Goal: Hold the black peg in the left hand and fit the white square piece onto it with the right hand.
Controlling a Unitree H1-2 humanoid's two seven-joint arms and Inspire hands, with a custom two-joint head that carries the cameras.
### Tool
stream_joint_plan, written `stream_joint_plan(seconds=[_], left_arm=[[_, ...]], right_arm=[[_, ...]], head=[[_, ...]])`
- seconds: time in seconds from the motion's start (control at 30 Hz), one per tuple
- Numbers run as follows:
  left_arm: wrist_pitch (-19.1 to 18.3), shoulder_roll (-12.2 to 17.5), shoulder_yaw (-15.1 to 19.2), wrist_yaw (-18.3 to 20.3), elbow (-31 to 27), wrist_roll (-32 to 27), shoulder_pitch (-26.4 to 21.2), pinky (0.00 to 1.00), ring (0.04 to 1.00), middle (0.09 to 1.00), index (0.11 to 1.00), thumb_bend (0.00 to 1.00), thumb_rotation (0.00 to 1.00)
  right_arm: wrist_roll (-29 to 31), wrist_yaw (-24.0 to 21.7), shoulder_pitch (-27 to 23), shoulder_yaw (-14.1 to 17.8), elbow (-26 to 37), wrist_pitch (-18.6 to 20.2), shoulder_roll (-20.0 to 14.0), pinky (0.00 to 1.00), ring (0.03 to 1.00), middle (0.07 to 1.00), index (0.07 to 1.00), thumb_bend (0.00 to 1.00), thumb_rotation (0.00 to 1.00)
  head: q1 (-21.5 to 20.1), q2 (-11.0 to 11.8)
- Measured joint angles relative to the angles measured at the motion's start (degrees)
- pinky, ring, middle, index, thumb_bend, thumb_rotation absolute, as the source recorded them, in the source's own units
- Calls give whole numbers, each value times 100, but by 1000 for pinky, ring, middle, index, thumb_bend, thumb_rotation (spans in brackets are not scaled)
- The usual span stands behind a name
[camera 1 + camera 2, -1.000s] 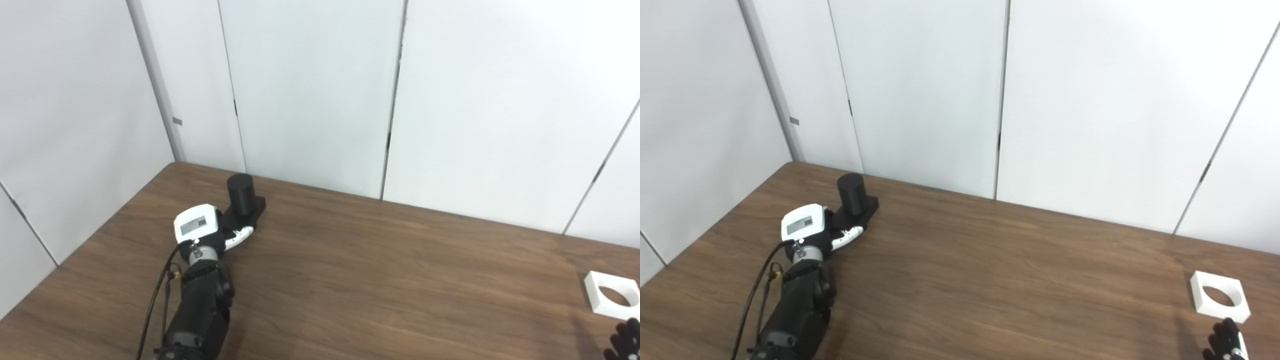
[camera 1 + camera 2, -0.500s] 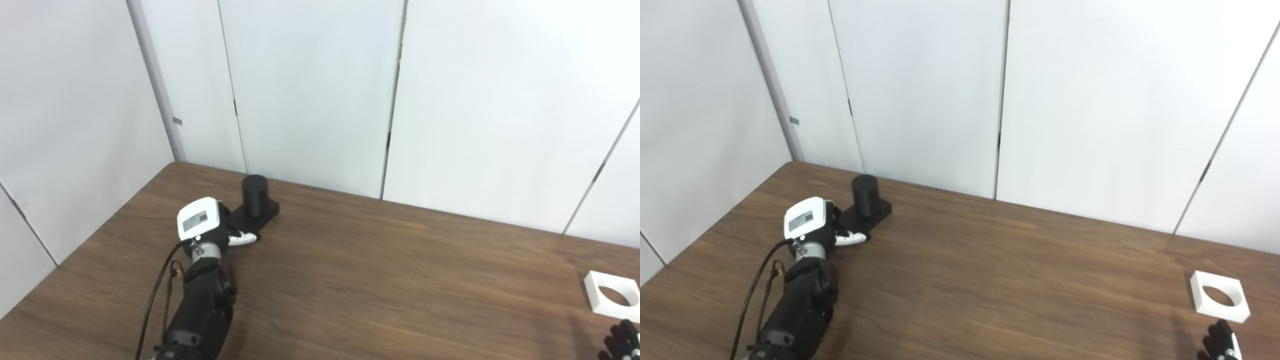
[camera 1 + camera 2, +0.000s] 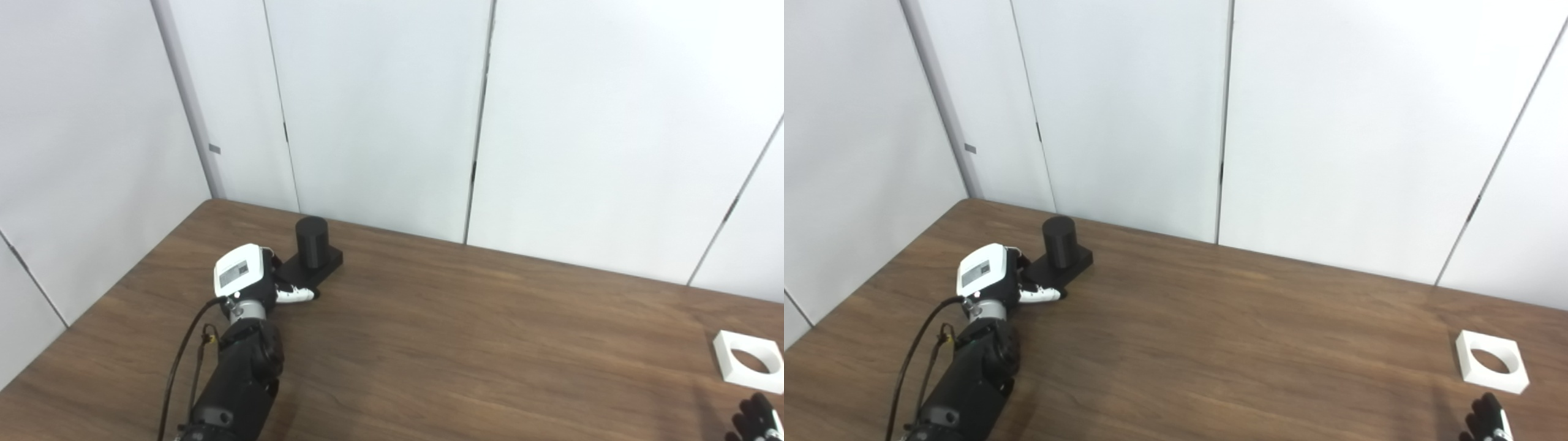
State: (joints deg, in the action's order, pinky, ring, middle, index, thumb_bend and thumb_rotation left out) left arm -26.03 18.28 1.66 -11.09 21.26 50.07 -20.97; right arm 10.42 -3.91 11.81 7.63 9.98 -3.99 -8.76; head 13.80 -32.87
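The black peg (image 3: 312, 234) stands upright on its black square base (image 3: 320, 265) at the table's far left. My left hand (image 3: 246, 278) lies against the base's near-left edge, with dark fingers over the base and the white thumb along its front; the grip itself is mostly hidden by the back of the hand. The white square piece (image 3: 1492, 369) with a round hole lies flat at the far right. Only the fingertips of my right hand (image 3: 1487, 421) show at the bottom right corner, spread, empty, just short of the piece.
The brown wooden table (image 3: 465, 343) is bordered by white wall panels (image 3: 380, 110) at the back and left. A black cable (image 3: 184, 361) runs along my left forearm. The peg and the white piece are a little over half the picture's width apart.
The peg was tilted with its base lifted one second ago; now it stands upright and flat on the table, slightly further right. My right fingertips have moved slightly left in the picture. The camera shifted slightly.
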Motion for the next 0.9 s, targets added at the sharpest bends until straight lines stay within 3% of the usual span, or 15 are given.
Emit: stream_joint_plan(seconds=[0.17, 0.4, 0.67, 0.9], left_arm=[[126, 113, -170, 38, -348, -304, 228, 628, 741, 722, 488, 506, 55], [264, 174, -565, 575, -1512, -720, 743, 626, 747, 735, 489, 505, 53], [648, 314, -964, 1490, -2867, -1130, 1354, 685, 793, 779, 488, 505, 54], [1072, 464, -1260, 1985, -3457, -1147, 1630, 691, 804, 770, 488, 507, 56]], right_arm=[[-23, 25, 27, -34, 46, 110, 6, 1000, 1000, 989, 1000, 543, 974], [-82, 188, 81, -116, 222, 270, 31, 1000, 1000, 989, 1000, 508, 999], [-248, 285, 131, -227, 377, 393, 39, 1000, 1000, 964, 1000, 508, 1000], [-384, 464, 148, -343, 465, 489, 57, 1000, 1000, 945, 1000, 518, 994]], head=[[-70, -44], [-220, -141], [-413, -246], [-800, -387]])
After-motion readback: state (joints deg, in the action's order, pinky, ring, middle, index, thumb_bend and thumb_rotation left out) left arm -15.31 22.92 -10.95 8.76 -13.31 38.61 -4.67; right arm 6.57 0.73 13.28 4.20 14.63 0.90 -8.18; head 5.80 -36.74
